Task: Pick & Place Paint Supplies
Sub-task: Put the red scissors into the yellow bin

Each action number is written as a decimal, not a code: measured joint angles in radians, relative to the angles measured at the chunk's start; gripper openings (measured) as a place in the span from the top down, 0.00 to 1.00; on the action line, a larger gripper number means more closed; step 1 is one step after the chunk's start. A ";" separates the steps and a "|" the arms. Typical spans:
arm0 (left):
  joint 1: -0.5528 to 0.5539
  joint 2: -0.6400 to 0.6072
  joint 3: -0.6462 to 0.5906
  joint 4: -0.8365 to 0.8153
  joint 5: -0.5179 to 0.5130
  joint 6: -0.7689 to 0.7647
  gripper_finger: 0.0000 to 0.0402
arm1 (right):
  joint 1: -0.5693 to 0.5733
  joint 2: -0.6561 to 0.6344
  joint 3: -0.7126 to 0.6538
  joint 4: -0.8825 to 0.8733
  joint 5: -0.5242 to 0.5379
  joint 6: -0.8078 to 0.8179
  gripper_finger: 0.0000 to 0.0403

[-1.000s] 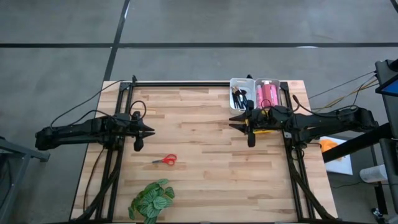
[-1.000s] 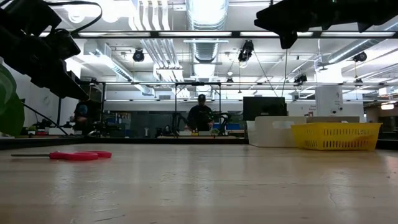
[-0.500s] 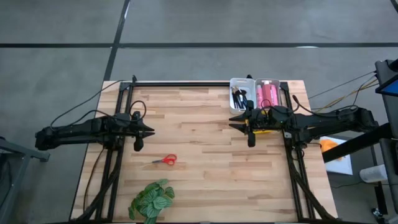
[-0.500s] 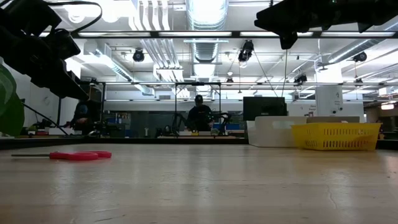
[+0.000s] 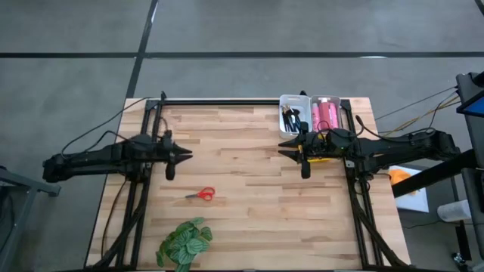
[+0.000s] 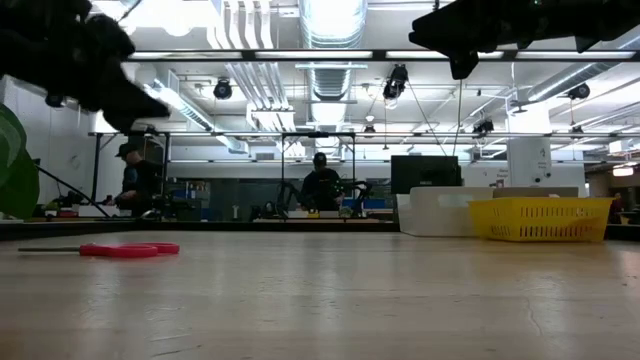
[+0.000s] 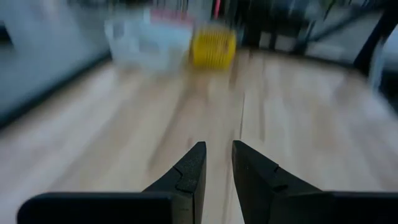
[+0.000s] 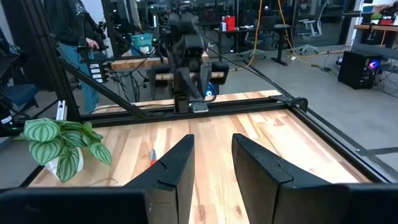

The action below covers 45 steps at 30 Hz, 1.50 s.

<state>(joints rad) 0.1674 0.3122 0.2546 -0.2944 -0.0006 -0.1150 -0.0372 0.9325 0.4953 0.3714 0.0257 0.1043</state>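
On the desk (image 5: pixel 249 189), red-handled scissors (image 5: pixel 201 194) lie between both arms, near the plant (image 5: pixel 184 242); left hand (image 5: pixel 186 155) and right hand (image 5: pixel 281 149) hover slightly parted, empty.

Red-handled scissors (image 5: pixel 201 195) lying flat on the wooden tabletop (image 5: pixel 249 219), pink tubes (image 5: pixel 326 114) in one white bin, dark-handled brushes (image 5: pixel 291 118) in the adjacent bin
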 joint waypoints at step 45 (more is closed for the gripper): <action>-0.195 0.956 0.378 -0.102 0.194 0.063 0.80 | 0.000 0.000 0.000 0.000 0.000 0.000 0.74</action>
<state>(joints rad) -0.0274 1.2687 0.6327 -0.3962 0.1934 -0.0517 -0.0372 0.9329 0.4950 0.3715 0.0260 0.1042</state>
